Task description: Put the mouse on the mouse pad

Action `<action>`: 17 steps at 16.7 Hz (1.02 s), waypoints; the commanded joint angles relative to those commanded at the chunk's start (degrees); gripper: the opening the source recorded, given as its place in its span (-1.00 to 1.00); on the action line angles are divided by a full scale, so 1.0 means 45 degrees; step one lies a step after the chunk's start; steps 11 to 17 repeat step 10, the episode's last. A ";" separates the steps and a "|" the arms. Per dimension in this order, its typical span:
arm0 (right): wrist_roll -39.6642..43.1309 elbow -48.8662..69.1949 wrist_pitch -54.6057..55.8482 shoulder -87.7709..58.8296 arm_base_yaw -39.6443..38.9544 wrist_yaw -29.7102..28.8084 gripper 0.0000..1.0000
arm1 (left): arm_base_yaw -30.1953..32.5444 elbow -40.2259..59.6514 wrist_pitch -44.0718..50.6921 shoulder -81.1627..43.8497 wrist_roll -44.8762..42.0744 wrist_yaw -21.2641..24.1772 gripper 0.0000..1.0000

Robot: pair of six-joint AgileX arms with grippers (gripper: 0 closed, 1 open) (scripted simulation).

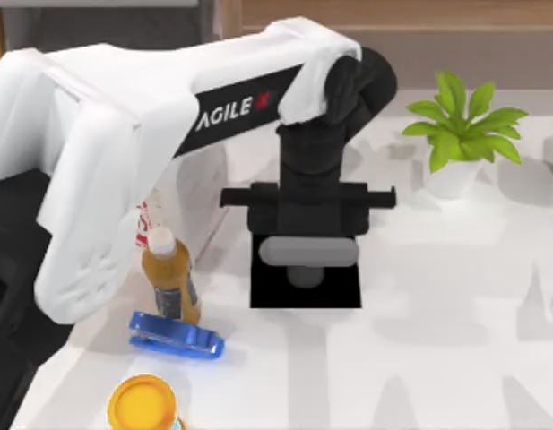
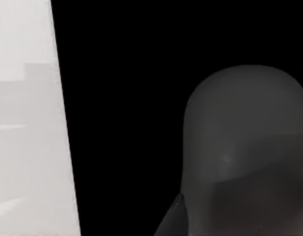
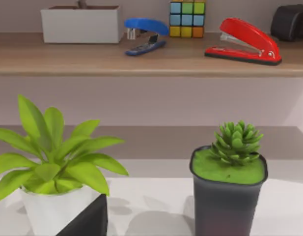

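The mouse pad [image 1: 267, 294] is a flat black square at the table's middle. My left arm reaches across from the left, and its gripper [image 1: 307, 224] hangs straight over the pad's far half. Just under the gripper's dark body shows the grey oval mouse [image 1: 309, 253], inside the pad's outline. In the left wrist view the mouse [image 2: 244, 147] is a big grey dome right by the camera, with the black mouse pad [image 2: 122, 123] behind it and pale tabletop beside it. Whether the mouse rests on the pad or hangs just above it, I cannot tell. My right arm's wrist camera faces the table's back.
An orange bottle [image 1: 168, 273], a blue stapler [image 1: 176, 336] and an orange-lidded jar [image 1: 143, 403] stand left of the pad. A leafy plant [image 1: 460, 134] [image 3: 53, 167] sits at the back right, a succulent in a dark pot [image 3: 230, 182] beside it. A shelf [image 3: 151, 61] carries staplers.
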State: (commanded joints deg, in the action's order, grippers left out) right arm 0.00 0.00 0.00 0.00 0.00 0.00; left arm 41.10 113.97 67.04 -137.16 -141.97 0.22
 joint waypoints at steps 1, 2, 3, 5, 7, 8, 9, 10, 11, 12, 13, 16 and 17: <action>0.0000 0.0000 0.0000 0.0000 0.0000 0.0000 1.00 | 0.0000 0.0000 0.0000 0.0000 0.0000 0.0000 0.51; 0.0000 0.0000 0.0000 0.0000 0.0000 0.0000 1.00 | 0.0000 0.0000 0.0000 0.0000 0.0000 0.0000 0.66; 0.0000 0.0000 0.0000 0.0000 0.0000 0.0000 1.00 | 0.0000 0.0000 0.0000 0.0000 0.0000 0.0000 0.81; 0.0000 0.0000 0.0000 0.0000 0.0000 0.0000 1.00 | 0.0000 0.0000 0.0000 0.0000 0.0000 0.0000 1.00; 0.0000 0.0000 0.0000 0.0000 0.0000 0.0000 1.00 | 0.0000 0.0000 0.0000 0.0000 0.0000 0.0000 1.00; 0.0000 0.0000 0.0000 0.0000 0.0000 0.0000 1.00 | 0.0000 0.0000 0.0000 0.0000 0.0000 0.0000 1.00; 0.0000 0.0000 0.0000 0.0000 0.0000 0.0000 1.00 | 0.0000 0.0000 0.0000 0.0000 0.0000 0.0000 1.00; 0.0000 0.0000 0.0000 0.0000 0.0000 0.0000 1.00 | 0.0000 0.0000 0.0000 0.0000 0.0000 0.0000 1.00; 0.0000 0.0000 0.0000 0.0000 0.0000 0.0000 1.00 | 0.0000 0.0000 0.0000 0.0000 0.0000 0.0000 1.00; 0.0000 0.0000 0.0000 0.0000 0.0000 0.0000 1.00 | 0.0000 0.0000 0.0000 0.0000 0.0000 0.0000 1.00; 0.0000 0.0000 0.0000 0.0000 0.0000 0.0000 1.00 | 0.0000 0.0000 0.0000 0.0000 0.0000 0.0000 1.00; 0.0000 0.0000 0.0000 0.0000 0.0000 0.0000 1.00 | 0.0000 0.0000 0.0000 0.0000 0.0000 0.0000 1.00; 0.0000 0.0000 0.0000 0.0000 0.0000 0.0000 1.00 | 0.0000 0.0000 0.0000 0.0000 0.0000 0.0000 1.00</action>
